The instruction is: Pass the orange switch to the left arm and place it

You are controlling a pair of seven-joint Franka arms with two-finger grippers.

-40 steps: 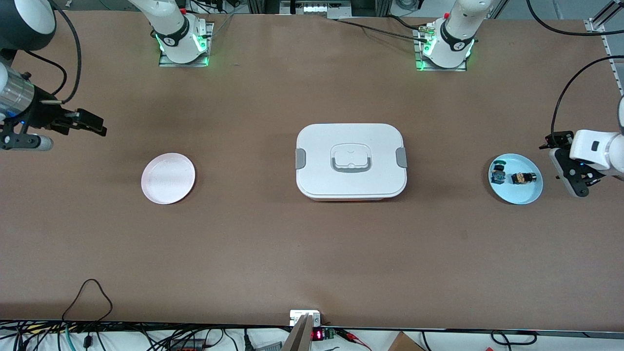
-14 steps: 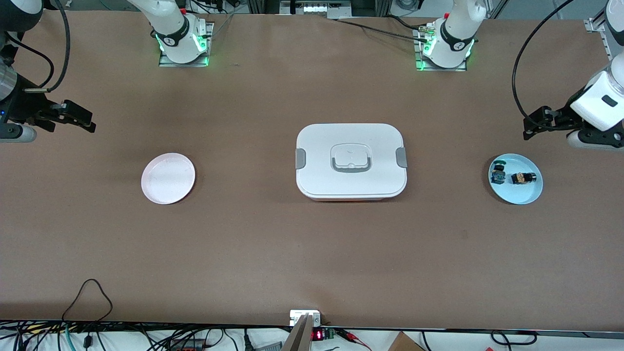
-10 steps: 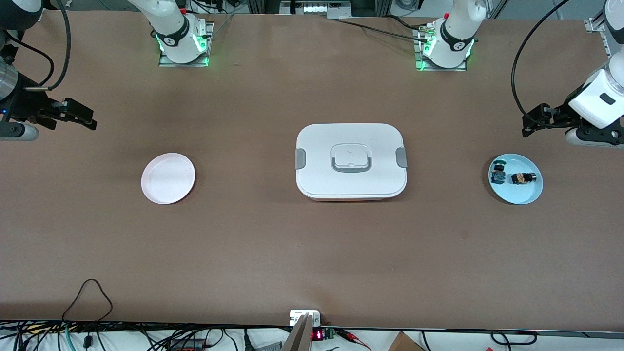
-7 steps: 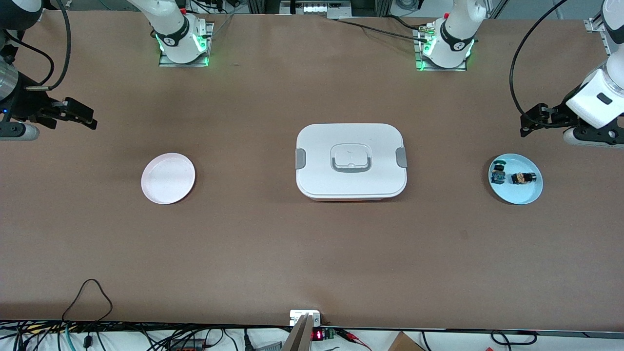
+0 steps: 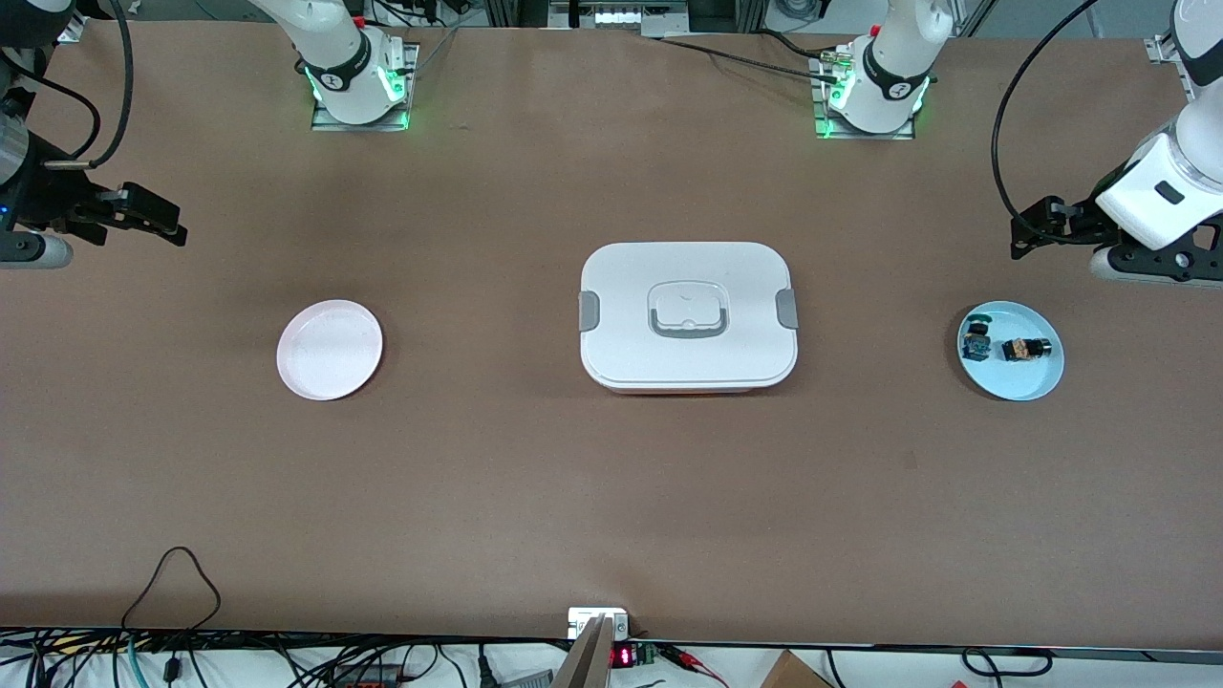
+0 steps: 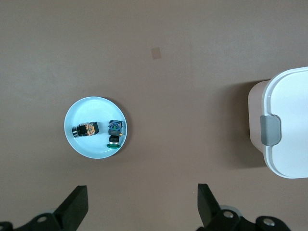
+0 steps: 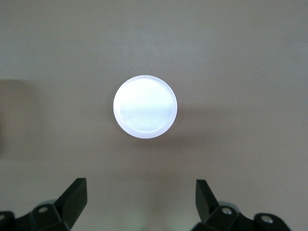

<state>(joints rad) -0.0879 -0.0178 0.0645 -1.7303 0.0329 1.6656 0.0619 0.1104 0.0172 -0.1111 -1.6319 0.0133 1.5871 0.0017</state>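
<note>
My left gripper released, high over bare table near the blue plate (orange switch on it), right gripper released too, near the pink plate, the box between them.

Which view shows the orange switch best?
Left wrist view: the orange switch lies unobstructed on the blue plate, seen from above. Front view shows it smaller. Right wrist view misses it.

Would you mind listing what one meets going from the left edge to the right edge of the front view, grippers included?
Right gripper → pink plate → box → blue-and-green switch → orange switch, both switches on the light-blue plate → left gripper overlaps these in the order, so it is left unplaced.
</note>
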